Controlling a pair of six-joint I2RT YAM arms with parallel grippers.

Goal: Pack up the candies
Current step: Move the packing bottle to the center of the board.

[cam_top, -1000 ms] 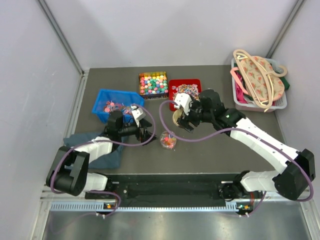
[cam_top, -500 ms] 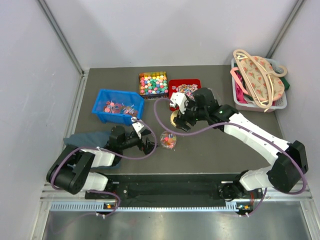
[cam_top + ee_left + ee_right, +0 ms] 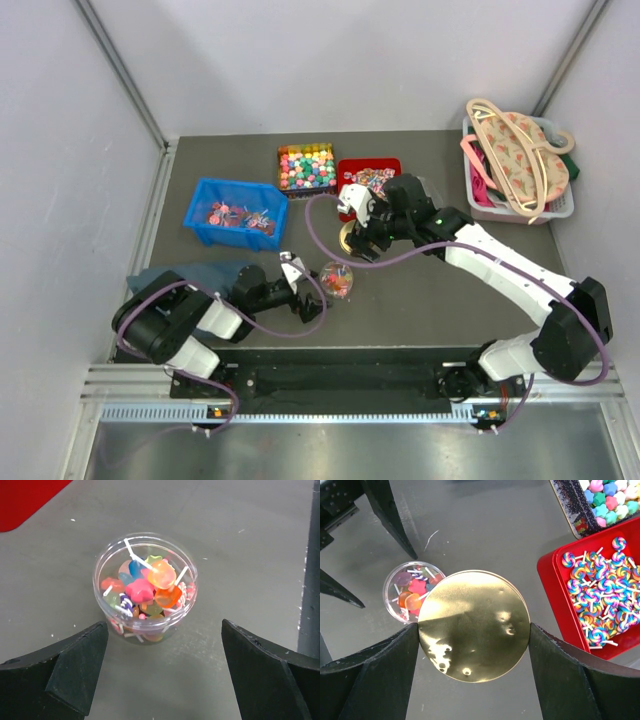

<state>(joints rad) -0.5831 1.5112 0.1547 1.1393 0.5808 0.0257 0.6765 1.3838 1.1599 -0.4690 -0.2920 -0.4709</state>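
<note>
**A:** What are the grippers doing?

**B:** The left gripper (image 3: 164,626) lies low and open, with its jaws spread wider than the jar (image 3: 145,535). The jar stands just ahead of the fingertips, centred on the gap and untouched. The right gripper (image 3: 474,640) is clamped on a gold lid (image 3: 474,625), pinching it edge to edge.

**A:** And the candies?

**B:** The candies (image 3: 150,587) nearly fill the jar, which stands mid-worktop toward the near edge. The lid hangs near it, a little toward the far edge and not yet over the mouth. More candies lie in the red tray (image 3: 547,587) by the far edge.

**A:** How will they handle?

**B:** I judge them light, hard and loose, with thin sticks that poke up and could foul the lid. The jar looks like smooth, light plastic, so a push from above may tip or slide it. I would take it low on the wall, jaws on opposite sides, and squeeze gently.
</note>
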